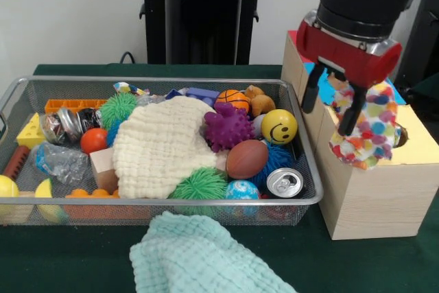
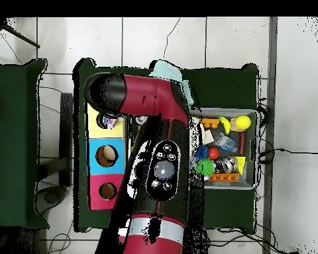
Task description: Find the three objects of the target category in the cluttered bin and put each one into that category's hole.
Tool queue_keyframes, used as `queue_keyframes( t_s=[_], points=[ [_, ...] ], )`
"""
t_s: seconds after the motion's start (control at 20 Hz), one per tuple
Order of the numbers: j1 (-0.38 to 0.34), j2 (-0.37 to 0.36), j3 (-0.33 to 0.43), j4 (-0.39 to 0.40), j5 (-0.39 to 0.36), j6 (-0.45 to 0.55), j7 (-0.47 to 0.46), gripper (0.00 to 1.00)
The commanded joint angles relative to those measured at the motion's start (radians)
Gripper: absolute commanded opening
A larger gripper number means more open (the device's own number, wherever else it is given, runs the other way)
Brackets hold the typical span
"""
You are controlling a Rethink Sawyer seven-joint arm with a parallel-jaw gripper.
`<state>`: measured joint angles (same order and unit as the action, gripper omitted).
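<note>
In the front view, the mint-green waffle cloth (image 1: 206, 259) lies nearest the camera on the table's near edge, just outside the bin (image 1: 137, 200). Behind it the bin is heaped with toys, a cream waffle cloth (image 1: 164, 145) spread over the middle; a bit of polka-dot bag shows among them at the back left, and the cloth may hide more. At the right edge the gripper (image 1: 330, 113) hangs over the pale wooden box, its fingers open around a polka-dot bag (image 1: 367, 132) that droops onto the yellow top panel, covering most of the hole (image 1: 400, 137).

In the overhead view, the arm covers much of the bin (image 2: 249, 112). The bag (image 2: 109, 122) sits at the yellow hole (image 2: 108, 123), at the table's left side. The blue and red holes are beside it.

Judging by this, one bag is at its hole and already released; how many went in already cannot be told.
</note>
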<state>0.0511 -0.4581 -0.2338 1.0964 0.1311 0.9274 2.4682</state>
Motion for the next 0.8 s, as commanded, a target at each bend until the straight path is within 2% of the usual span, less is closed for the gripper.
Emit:
queue_keyframes(
  t_s=[0.05, 0.25, 0.45, 0.5, 0.8],
  points=[
    [-0.032, -0.052, 0.144, 0.140, -0.066, 0.055, -0.212, 1.00],
    [-0.024, -0.043, 0.152, 0.148, -0.083, 0.046, -0.163, 1.00],
    [-0.020, -0.038, 0.158, 0.143, -0.080, 0.079, -0.124, 1.00],
    [-0.020, -0.036, 0.158, 0.140, -0.078, 0.092, -0.113, 0.00],
    [-0.013, -0.037, 0.158, 0.145, -0.093, 0.076, -0.102, 0.00]
  ],
)
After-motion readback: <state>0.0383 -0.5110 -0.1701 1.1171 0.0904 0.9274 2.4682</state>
